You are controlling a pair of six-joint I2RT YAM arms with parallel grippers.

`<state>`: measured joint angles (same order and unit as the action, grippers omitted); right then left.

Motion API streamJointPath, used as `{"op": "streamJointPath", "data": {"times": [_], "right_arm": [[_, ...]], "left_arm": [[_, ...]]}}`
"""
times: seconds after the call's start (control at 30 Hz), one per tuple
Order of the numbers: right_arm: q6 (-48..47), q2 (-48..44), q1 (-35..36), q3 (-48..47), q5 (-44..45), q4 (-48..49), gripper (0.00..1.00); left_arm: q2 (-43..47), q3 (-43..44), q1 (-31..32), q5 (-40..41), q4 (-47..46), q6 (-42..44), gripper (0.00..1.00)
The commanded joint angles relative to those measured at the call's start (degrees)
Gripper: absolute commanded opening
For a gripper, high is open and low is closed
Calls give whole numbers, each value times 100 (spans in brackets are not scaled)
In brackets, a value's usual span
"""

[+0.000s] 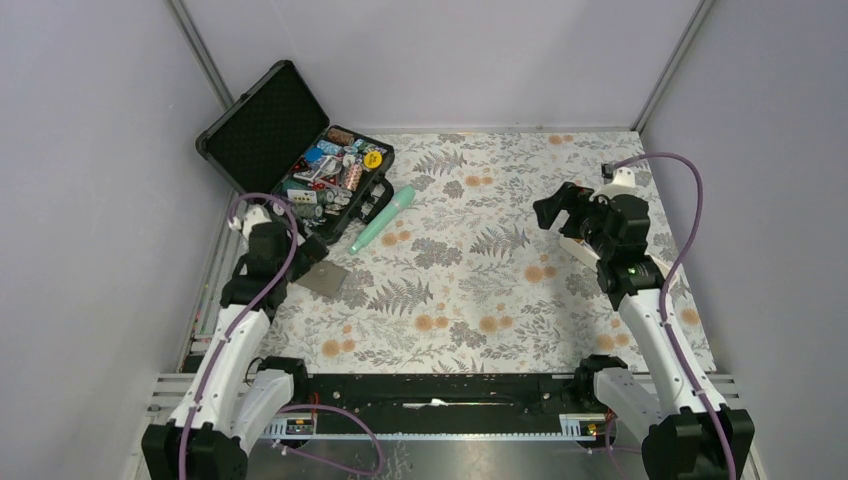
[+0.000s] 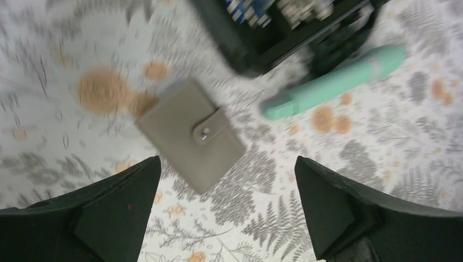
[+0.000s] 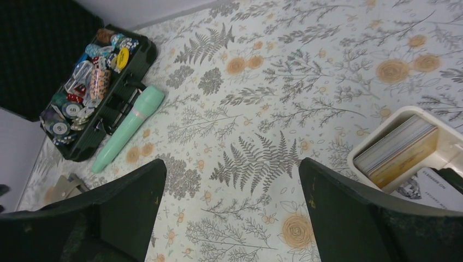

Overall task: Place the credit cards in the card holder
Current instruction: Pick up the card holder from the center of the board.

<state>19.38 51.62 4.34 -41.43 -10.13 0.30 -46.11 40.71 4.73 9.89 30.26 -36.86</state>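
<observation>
The card holder [image 2: 191,134] is a flat grey-brown wallet, folded shut with a snap tab. It lies on the floral cloth at the left [image 1: 325,279], and a corner of it shows in the right wrist view [image 3: 65,188]. My left gripper [image 2: 226,164] hovers well above the cloth by its back left corner, open and empty. The credit cards [image 3: 396,148] stand on edge as a stack, pale and orange-yellow, in a white tray [image 3: 382,123]. My right gripper [image 3: 232,164] is open and empty above the cloth to the left of that tray [image 1: 556,208].
An open black hard case [image 1: 300,160] full of small items sits at the back left [image 3: 93,87]. A mint-green tube [image 1: 383,218] lies beside it [image 2: 333,82]. The right arm covers most of the white tray [image 1: 578,250]. Grey walls close in three sides.
</observation>
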Motion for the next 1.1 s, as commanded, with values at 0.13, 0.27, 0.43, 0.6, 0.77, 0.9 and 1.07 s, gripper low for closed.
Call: {"op": "streamJointPath", "data": {"times": [0.13,0.27,0.43,0.6,0.77,0.9,1.07], "right_arm": [[-49,297,-20,-127,-830,89,99],[-32,362,-15,-76,-870,158,99],[-23,394,-15,-52,-920,230,99],[-28,427,-14,-41,-918,247,99],[-53,406,-20,-54,-937,238,99],[-68,378,-17,-85,-934,200,99],[-68,350,-21,-102,-955,183,99]], "left_arm": [[-51,-1424,-34,-149,-1113,-1901,99],[-2,-2004,-34,-215,-1455,-2403,99],[189,-2362,-34,-148,-1646,-2651,97],[191,-2623,-54,-157,-1795,-2845,89],[-68,-2668,-159,-187,-1953,-2784,76],[-117,-2779,-233,-208,-2092,-2774,66],[-170,-2930,-297,-216,-2204,-2725,55]]}}
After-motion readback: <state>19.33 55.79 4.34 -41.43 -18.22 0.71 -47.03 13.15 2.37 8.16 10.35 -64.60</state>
